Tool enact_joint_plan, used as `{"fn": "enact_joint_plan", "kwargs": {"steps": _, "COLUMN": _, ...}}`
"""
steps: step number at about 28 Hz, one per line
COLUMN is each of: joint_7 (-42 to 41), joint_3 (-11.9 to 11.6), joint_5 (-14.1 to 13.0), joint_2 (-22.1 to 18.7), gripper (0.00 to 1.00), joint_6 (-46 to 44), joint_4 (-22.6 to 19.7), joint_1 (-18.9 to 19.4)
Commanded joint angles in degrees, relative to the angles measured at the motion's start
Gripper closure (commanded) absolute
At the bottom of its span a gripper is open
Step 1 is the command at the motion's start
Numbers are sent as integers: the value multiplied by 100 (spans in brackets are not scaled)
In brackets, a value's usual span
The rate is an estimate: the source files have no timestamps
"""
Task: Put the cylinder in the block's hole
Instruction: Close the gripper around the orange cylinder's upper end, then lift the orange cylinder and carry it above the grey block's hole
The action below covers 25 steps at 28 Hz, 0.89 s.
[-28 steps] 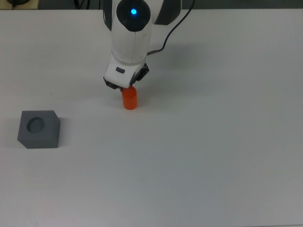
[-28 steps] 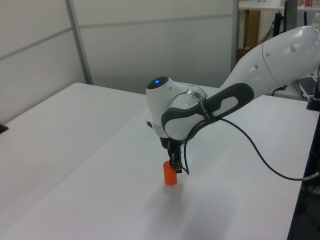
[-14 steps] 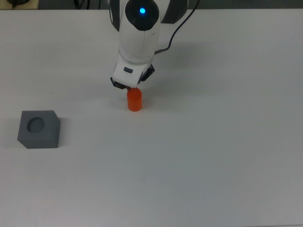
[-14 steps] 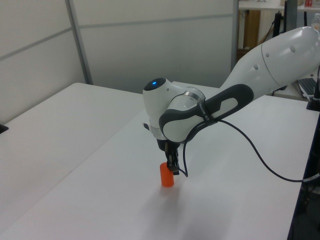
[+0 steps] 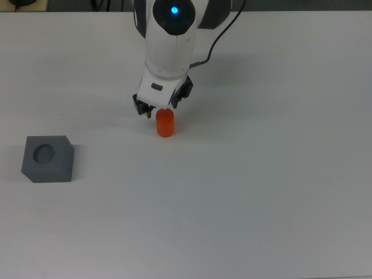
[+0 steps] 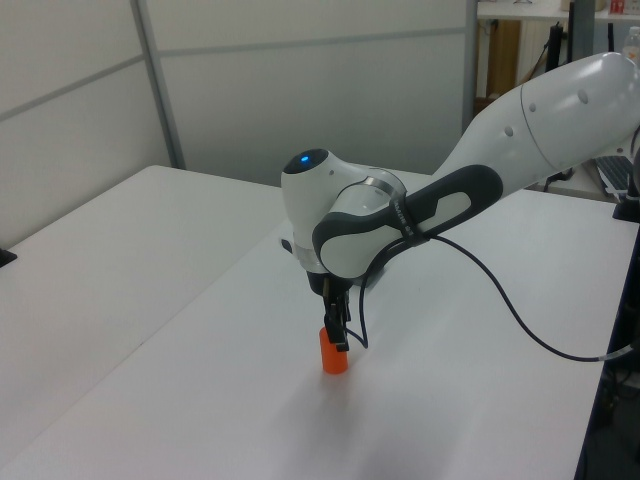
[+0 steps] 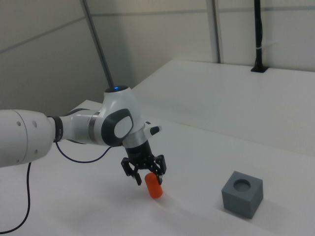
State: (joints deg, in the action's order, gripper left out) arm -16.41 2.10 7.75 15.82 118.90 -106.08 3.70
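White worktop [image 5: 261, 192] fills the top view, matte and unmarked, with pale wall panels and a grey upright post behind it in the left view and right view. Going left to right in the top view: the block [image 5: 48, 158], dark grey with a round hole in its upper face, sits close to the worktop's left edge, flat on the surface; in the right view it [image 7: 241, 193] appears toward the right view's lower right, well apart from the arm. Next comes the cylinder [image 5: 165, 122], bright orange, standing upright on the worktop roughly midway across and nearer the far edge than the near one; it [image 6: 334, 352] [image 7: 154, 185] stands free of the block, well to the block's right in the top view. Directly over it hangs the gripper [image 5: 162, 105] [image 7: 144, 168], its two black fingers spread apart, one on each side of the cylinder's top, open wider than the cylinder and holding nothing. In the left view the gripper [image 6: 334, 331] points straight down at the cylinder's top. White arm [image 5: 171, 40] reaches in from the far edge, a blue light lit on its wrist housing, and a black cable [image 6: 500, 300] loops from it toward the left view's right. No brand marks, labels or writing can be read on any item.
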Motion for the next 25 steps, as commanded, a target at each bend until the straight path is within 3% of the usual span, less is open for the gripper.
{"fn": "enact_joint_plan", "kwargs": {"steps": 1, "joint_7": 112, "joint_3": -16, "joint_5": 122, "joint_2": 228, "gripper": 0, "joint_6": 151, "joint_4": 220, "joint_1": -1}}
{"fn": "enact_joint_plan", "kwargs": {"steps": 3, "joint_7": 112, "joint_3": -16, "joint_5": 130, "joint_2": 263, "gripper": 6, "joint_6": 151, "joint_4": 229, "joint_1": 8}}
{"fn": "enact_joint_plan", "kwargs": {"steps": 4, "joint_7": 112, "joint_3": -25, "joint_5": 148, "joint_2": 289, "gripper": 17, "joint_6": 169, "joint_4": 237, "joint_1": 8}}
{"fn": "enact_joint_plan", "kwargs": {"steps": 5, "joint_7": 112, "joint_3": -16, "joint_5": 166, "joint_2": 307, "gripper": 40, "joint_6": 213, "joint_4": 237, "joint_1": -1}}
{"fn": "enact_joint_plan", "kwargs": {"steps": 7, "joint_7": 112, "joint_3": -16, "joint_5": 166, "joint_2": 316, "gripper": 63, "joint_6": 230, "joint_4": 237, "joint_1": -1}}
{"fn": "enact_joint_plan", "kwargs": {"steps": 12, "joint_7": 85, "joint_3": -16, "joint_5": 166, "joint_2": 307, "gripper": 99, "joint_6": 231, "joint_4": 237, "joint_1": -1}}
{"fn": "enact_joint_plan", "kwargs": {"steps": 21, "joint_7": 129, "joint_3": -25, "joint_5": 87, "joint_2": 281, "gripper": 100, "joint_6": 222, "joint_4": 246, "joint_1": -27}}
{"fn": "enact_joint_plan", "kwargs": {"steps": 25, "joint_7": 164, "joint_3": -95, "joint_5": 8, "joint_2": 167, "gripper": 100, "joint_6": 73, "joint_4": 474, "joint_1": -79}}
